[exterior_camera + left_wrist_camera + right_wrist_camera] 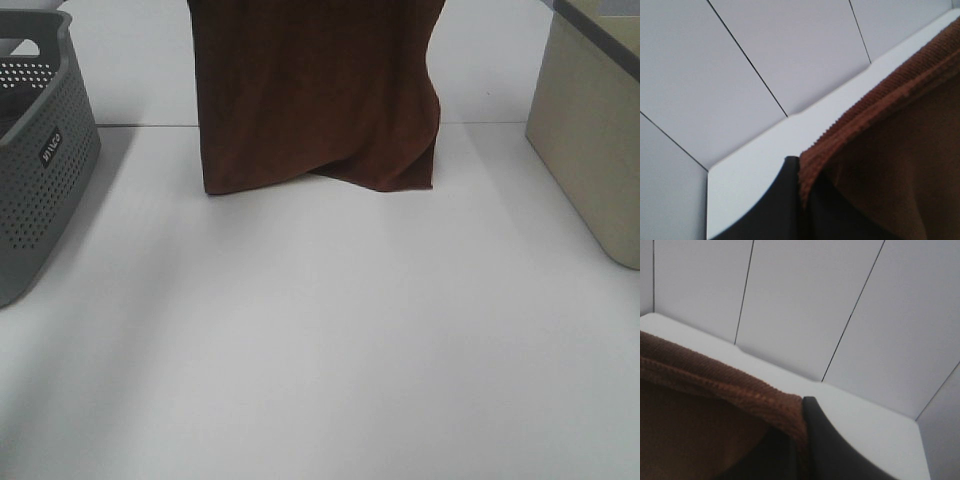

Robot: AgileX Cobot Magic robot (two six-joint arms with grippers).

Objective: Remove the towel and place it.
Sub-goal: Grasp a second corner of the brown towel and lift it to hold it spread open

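Note:
The towel (315, 95), dark reddish-brown terry cloth, hangs as a broad sheet at the back centre of the exterior view. Its bottom edge hangs free above the white table (320, 350), and its top runs out of the frame. Neither gripper shows in that view. In the left wrist view my left gripper (801, 175) is shut on the hemmed edge of the towel (890, 150), with one black finger (775, 210) beside the cloth. In the right wrist view my right gripper (802, 415) is likewise shut on the towel (700, 410), at its other top corner.
A grey perforated basket (40, 150) stands at the left edge of the table. A beige bin (590, 130) stands at the right edge. White wall panels fill the background of both wrist views.

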